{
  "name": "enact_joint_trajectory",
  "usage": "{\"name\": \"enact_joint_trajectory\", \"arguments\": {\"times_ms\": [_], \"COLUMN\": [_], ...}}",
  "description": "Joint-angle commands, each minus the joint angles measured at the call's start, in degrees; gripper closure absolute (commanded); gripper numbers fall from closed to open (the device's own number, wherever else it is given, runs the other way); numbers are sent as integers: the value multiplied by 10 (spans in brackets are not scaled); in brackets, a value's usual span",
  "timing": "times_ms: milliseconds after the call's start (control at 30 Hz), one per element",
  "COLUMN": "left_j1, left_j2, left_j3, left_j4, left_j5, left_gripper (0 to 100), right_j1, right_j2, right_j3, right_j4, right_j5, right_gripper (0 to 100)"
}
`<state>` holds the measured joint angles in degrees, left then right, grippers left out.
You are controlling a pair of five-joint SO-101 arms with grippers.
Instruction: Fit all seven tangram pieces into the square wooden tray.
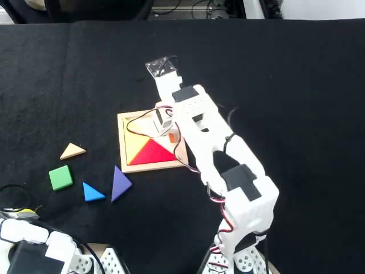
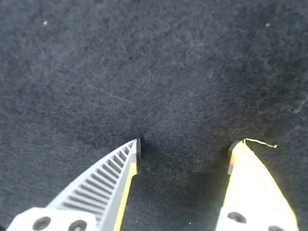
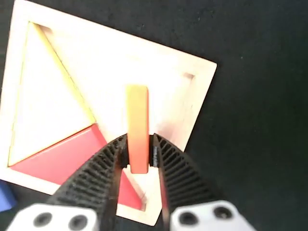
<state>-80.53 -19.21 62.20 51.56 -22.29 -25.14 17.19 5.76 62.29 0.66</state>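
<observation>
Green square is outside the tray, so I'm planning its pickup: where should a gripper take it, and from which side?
Likely from straight above: the green square lies flat on the cloth, so pinch two opposite parallel sides at mid-length. Bare cloth shows all round it, leaving finger room.

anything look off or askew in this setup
Only the orange piece stands out: the right gripper holds it on edge over the bare part of the wooden tray, not flat like the yellow triangle and red triangle seated there. Nothing looks spilled or damaged.
</observation>
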Motion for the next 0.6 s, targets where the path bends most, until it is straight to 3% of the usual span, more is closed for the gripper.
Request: {"name": "enact_joint_trajectory", "arguments": {"times_ms": [0, 567], "left_j1": [2, 2], "left_j2": [10, 10], "left_j3": [14, 14], "left_j4": [-5, -5], "left_j5": [-3, -3], "left_gripper": [698, 698], "right_j1": [10, 15], "right_j2": [-2, -1], "right_j3": [0, 27], "right_j4": [1, 14], "right_j5": [4, 4], "right_gripper": [988, 963]}}
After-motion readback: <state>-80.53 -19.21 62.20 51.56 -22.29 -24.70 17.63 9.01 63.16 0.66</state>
